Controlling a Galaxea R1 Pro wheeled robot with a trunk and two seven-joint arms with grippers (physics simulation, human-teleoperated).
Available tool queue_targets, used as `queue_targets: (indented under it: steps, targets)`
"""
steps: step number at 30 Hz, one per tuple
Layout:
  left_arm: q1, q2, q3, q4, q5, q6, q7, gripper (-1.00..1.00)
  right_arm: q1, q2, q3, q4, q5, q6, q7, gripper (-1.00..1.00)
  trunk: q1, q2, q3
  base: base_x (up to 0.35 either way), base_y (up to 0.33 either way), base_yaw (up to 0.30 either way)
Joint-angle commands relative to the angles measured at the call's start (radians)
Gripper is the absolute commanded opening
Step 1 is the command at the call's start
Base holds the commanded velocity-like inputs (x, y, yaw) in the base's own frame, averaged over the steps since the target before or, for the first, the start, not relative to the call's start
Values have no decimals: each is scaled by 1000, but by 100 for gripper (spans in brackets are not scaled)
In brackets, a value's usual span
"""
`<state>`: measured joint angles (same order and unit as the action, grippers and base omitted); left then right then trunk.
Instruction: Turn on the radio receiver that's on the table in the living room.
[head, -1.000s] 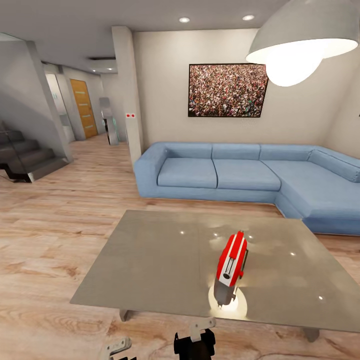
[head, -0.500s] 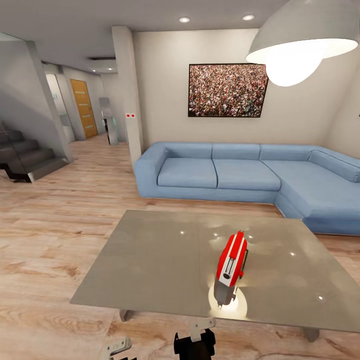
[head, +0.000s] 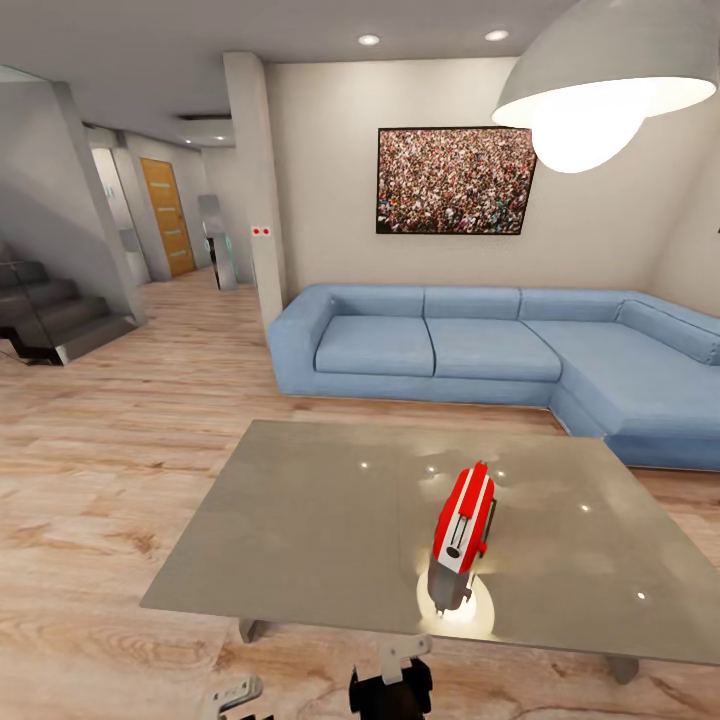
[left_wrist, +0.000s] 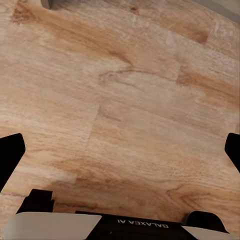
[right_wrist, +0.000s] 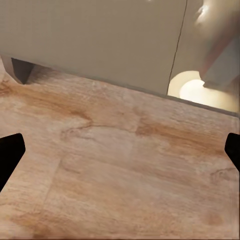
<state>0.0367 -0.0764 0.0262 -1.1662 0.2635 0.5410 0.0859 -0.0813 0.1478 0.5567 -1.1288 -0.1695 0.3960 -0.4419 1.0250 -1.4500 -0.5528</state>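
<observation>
Red radio receiver (head: 463, 522) stood on edge on grey table (head: 300, 520), near front edge. Left gripper (left_wrist: 120, 150) and right gripper (right_wrist: 120, 150) held low over floor, fingers spread, nothing grasped; reach judged pending.

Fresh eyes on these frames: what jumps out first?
The glossy red radio receiver stands out, upright on the grey table toward its near right, with a bright lamp reflection at its base. Behind the table runs the blue L-shaped sofa, with a crowd photo on the wall above it. The white pendant lamp glows at the head view's upper right.
</observation>
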Motion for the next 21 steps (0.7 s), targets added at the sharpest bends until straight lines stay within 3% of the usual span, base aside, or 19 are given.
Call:
queue_targets:
  steps: [1,4,7,9,14,21]
  targets:
    - [0,2,1,0,0,3,0,100,0,-1,-3,-15,0,37,0,100,0,0,0,0,0,0]
    - [0,5,6,0,0,63,-1,100,0,-2,-83,-49,-1,104,3,100,0,0,0,0,0,0]
    - [-1,6,9,0,0,94,-1,100,0,-3,-165,-67,-1,120,5,100,0,0,0,0,0,0]
    - [-1,8,15,0,-1,106,-2,100,0,-3,-196,-81,-1,125,6,100,0,0,0,0,0,0]
    - [-1,11,43,0,1,118,-12,100,0,-4,-215,-90,-1,129,7,100,0,0,0,0,0,0]
    - [-1,13,50,0,-1,117,-61,100,0,-4,-218,-92,0,130,8,100,0,0,0,0,0,0]
